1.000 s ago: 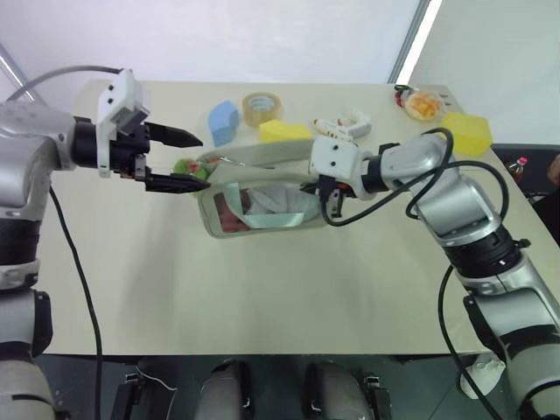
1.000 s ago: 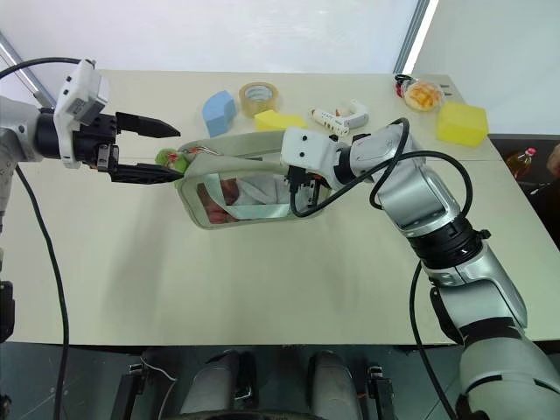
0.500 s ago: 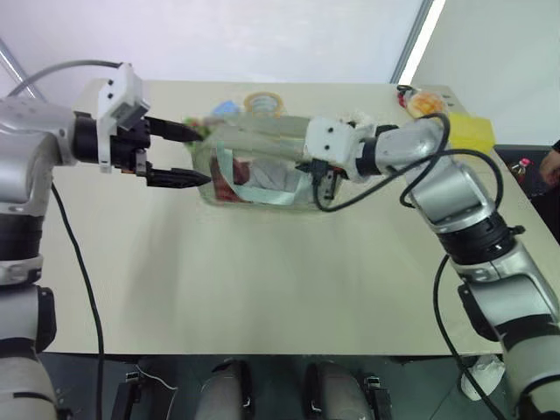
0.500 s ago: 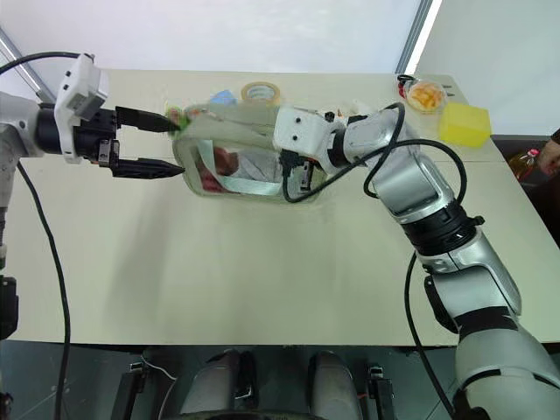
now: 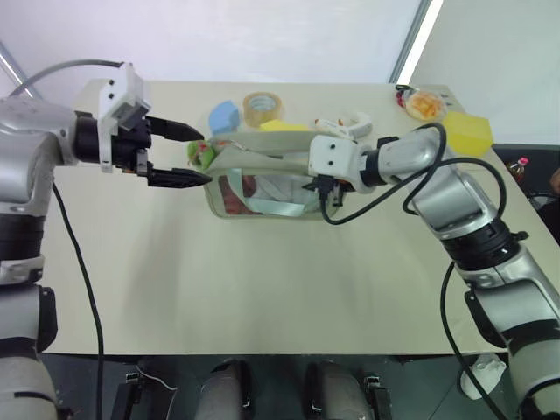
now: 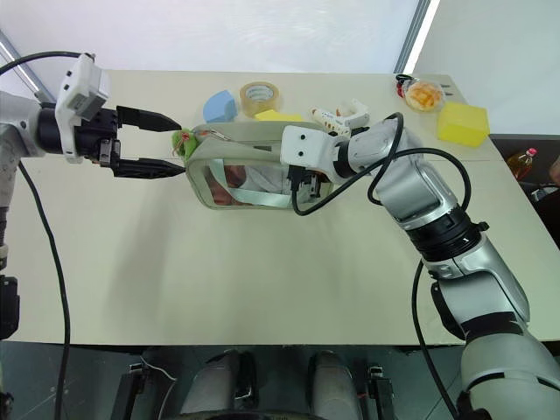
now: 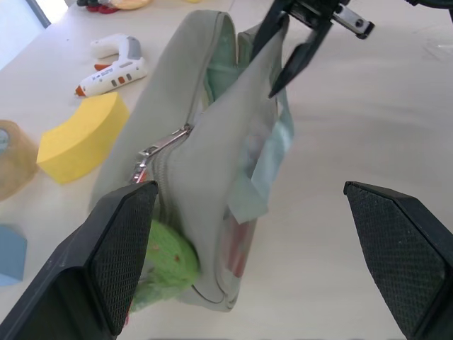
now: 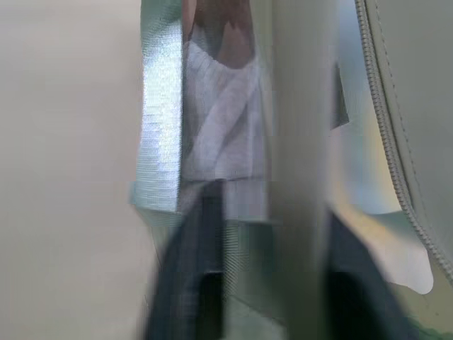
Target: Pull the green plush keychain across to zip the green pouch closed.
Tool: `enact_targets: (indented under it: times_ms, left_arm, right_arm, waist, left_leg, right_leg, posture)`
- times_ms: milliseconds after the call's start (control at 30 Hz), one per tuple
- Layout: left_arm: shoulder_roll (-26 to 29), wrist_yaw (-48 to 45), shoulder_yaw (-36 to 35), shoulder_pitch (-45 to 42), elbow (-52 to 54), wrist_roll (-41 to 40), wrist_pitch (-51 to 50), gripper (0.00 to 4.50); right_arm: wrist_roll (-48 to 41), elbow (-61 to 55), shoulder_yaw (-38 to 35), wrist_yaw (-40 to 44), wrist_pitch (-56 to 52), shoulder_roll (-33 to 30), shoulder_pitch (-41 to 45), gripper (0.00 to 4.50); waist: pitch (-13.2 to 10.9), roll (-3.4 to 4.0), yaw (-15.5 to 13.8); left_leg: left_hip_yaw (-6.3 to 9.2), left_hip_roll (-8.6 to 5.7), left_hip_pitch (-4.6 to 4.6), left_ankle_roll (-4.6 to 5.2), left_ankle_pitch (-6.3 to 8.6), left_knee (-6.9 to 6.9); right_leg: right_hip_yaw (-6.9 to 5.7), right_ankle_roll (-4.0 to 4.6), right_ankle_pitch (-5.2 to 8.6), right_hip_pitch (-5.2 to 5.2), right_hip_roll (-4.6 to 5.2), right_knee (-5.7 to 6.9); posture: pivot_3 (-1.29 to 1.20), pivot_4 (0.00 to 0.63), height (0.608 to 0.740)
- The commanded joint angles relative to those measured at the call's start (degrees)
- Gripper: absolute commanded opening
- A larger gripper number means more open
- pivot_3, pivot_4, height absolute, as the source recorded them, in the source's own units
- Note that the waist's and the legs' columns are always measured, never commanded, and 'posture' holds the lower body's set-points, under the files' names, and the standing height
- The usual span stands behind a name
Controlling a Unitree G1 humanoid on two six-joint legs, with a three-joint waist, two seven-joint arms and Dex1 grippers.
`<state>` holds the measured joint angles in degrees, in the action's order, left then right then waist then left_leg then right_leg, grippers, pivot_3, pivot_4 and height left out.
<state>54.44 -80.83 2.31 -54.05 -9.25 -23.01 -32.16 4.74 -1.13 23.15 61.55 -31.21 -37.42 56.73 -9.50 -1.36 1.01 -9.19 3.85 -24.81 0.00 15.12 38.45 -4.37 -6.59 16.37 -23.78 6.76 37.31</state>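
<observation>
The green plush keychain (image 7: 161, 263) sits between the left claw's (image 6: 173, 145) wide-open fingers — not yet gripped. The green pouch's (image 6: 249, 157) far end is gripped between the right claw's (image 7: 294, 44) closed fingers — the pouch is carried along.

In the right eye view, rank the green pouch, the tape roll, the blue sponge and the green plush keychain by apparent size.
1. green pouch
2. tape roll and blue sponge: look alike, unranked
3. green plush keychain
</observation>
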Motion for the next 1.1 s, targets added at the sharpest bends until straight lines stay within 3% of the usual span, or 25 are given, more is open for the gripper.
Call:
enact_targets:
  times_ms: [33,267,433,800,900,1000,1100]
  left_arm:
    - [0.7,1.3,-2.2,-1.4,-1.6,0.3,0.4,4.50]
    - [1.3,6.2,-6.3,0.3,-6.3,-0.3,-0.7,4.50]
    - [0.8,7.1,-6.9,1.9,-7.1,-0.7,-1.0,4.50]
    - [1.1,6.2,-6.0,1.4,-9.6,0.5,0.3,4.50]
    - [0.2,7.0,-5.7,1.1,-10.8,1.4,1.7,4.50]
    - [-1.4,9.2,-5.7,0.0,-13.7,2.9,3.9,4.50]
    - [-4.9,13.5,-5.4,-2.2,-19.6,5.5,7.9,4.50]
  right_arm:
    - [-2.4,-3.8,-6.3,0.5,-2.0,-2.5,1.9,2.43]
    - [-7.4,-11.2,-13.2,3.5,-6.8,-11.0,-3.5,2.43]
    - [-7.3,-11.4,-12.5,0.3,-6.8,-8.6,-7.5,2.43]
    - [-6.1,-5.4,-10.6,-2.4,-2.7,-5.2,-6.1,2.43]
    - [-6.5,-5.5,-10.6,-2.1,-2.5,-4.8,-6.2,1.57]
    - [-6.8,-6.0,-10.6,-1.8,-2.4,-4.9,-6.4,0.04]
    - [-6.7,-6.4,-10.6,-1.7,-2.2,-5.0,-6.8,0.01]
  waist:
    - [0.0,0.00,0.0]
    - [0.0,-0.01,-0.2]
    - [0.0,0.00,0.2]
    - [0.0,0.00,0.0]
    - [0.0,0.00,0.0]
    - [0.0,0.00,0.0]
    - [0.0,0.00,-0.1]
  left_leg:
    - [0.00,0.00,0.00,0.00,0.00,0.00]
    - [0.05,0.00,-0.02,0.01,0.00,0.03]
    - [0.03,0.01,0.01,0.00,0.00,0.02]
    - [0.01,0.01,0.00,0.00,0.00,0.01]
    - [0.02,0.01,0.00,0.00,0.00,0.02]
    - [0.02,0.01,0.00,0.00,0.00,0.02]
    - [0.02,0.00,0.00,0.00,0.00,0.03]
  right_leg:
    - [0.00,0.00,0.00,0.00,0.00,0.00]
    - [-0.01,0.00,0.00,0.06,0.00,-0.06]
    - [-0.03,0.00,0.00,0.03,-0.01,-0.01]
    - [-0.03,0.00,0.00,0.04,0.00,-0.03]
    - [-0.03,0.00,0.00,0.04,0.00,-0.02]
    - [-0.03,0.00,0.00,0.04,0.00,-0.03]
    - [-0.03,0.00,0.00,0.05,-0.01,-0.02]
  posture:
    - [0.00,0.150,0.740]
    - [0.00,0.150,0.740]
    - [0.00,0.150,0.740]
    - [0.00,0.150,0.740]
    - [0.00,0.150,0.740]
    - [0.00,0.150,0.740]
    - [0.00,0.150,0.740]
